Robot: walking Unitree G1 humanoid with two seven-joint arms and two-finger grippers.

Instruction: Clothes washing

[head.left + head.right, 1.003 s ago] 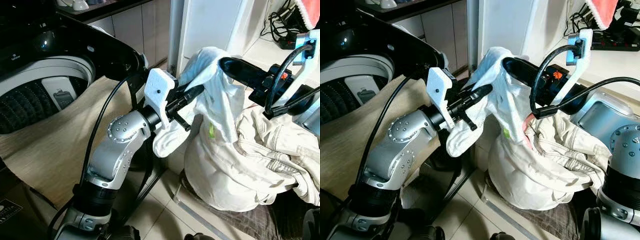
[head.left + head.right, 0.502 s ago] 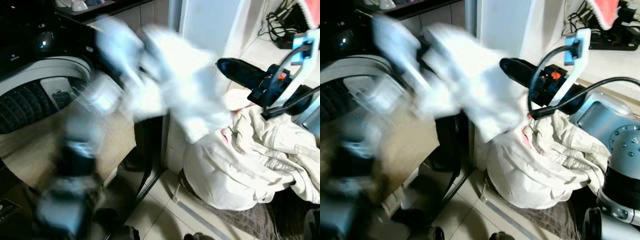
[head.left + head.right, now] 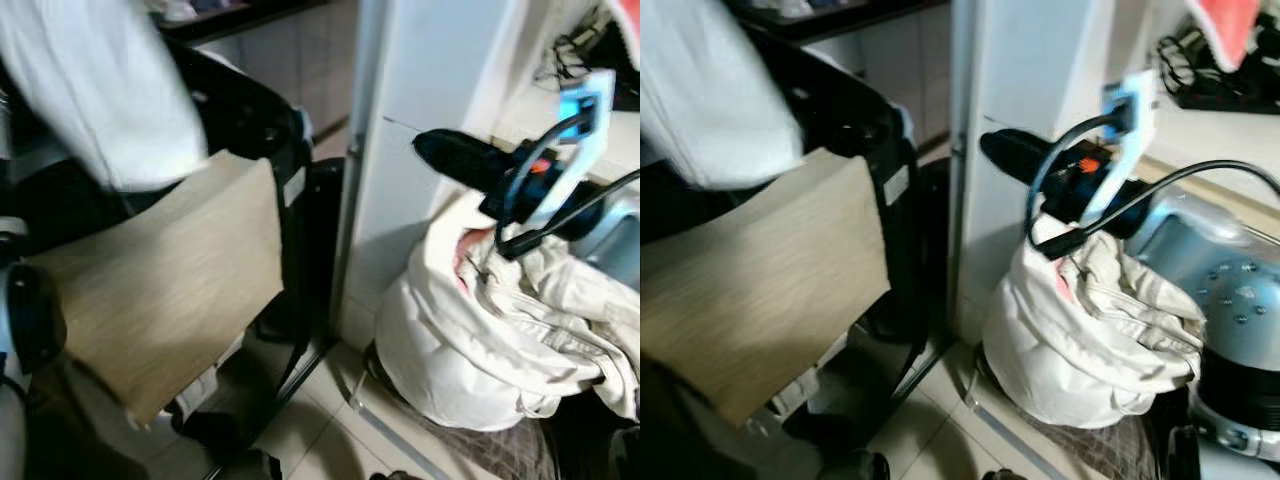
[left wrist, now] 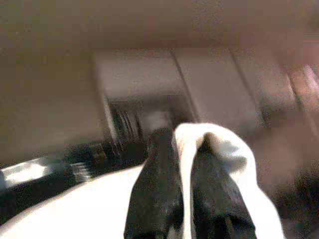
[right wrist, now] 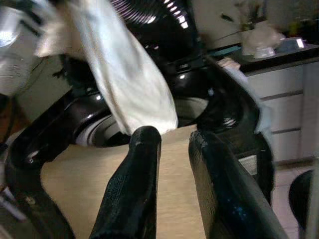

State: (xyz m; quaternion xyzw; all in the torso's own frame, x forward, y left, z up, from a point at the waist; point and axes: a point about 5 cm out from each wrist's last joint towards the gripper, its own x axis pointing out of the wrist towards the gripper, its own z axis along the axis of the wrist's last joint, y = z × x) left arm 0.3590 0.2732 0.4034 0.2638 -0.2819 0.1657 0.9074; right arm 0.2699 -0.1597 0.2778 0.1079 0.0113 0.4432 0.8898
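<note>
Up in the upper left of the left eye view hung the white garment [image 3: 110,95], a long pale sheet of cloth dangling with its long axis roughly vertical. The left gripper [image 4: 187,199] had its two black fingers pinched on a fold of that cloth, which rose between them as a white ridge in the left wrist view. Beyond the fingertips that view showed a blurred pale wall and some dark shape that could not be made out.

Below the garment lay the washing machine [image 5: 149,114], its black top and round opening visible in the right wrist view, with the cloth's lower end hanging just above the opening's near edge. A beige cover [image 3: 160,290] draped the machine's front, at lower left of the left eye view. So the drum sat straight beneath the held cloth, and the coming move probably turned on lowering it along that vertical line before letting go.

The right gripper [image 5: 172,149] stood at the right centre of the eye views, above the cream laundry bundle [image 3: 500,350] heaped at lower right. Its fingers were narrowly parted with nothing between them, pointing toward the machine. It was the nearer arm to the remaining clothes, while the left was the one over the drum.

A white cabinet [image 3: 430,90] stood between machine and bundle.
</note>
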